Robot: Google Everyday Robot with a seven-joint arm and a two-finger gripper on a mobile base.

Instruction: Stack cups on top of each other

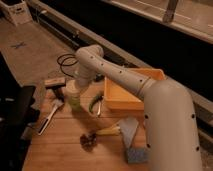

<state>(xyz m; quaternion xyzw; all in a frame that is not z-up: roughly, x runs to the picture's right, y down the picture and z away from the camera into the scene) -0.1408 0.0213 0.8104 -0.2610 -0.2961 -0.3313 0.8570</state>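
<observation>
Cups stacked near the worktop's (65, 150) left edge

The pincer (73, 86) sits atop the upper cup (73, 90), which rests in the lower cup (75, 103); the tub (131, 90) lies right, toward the far edge; a brush (50, 116) lies left; a sponge (135, 155) nears the front edge.
</observation>
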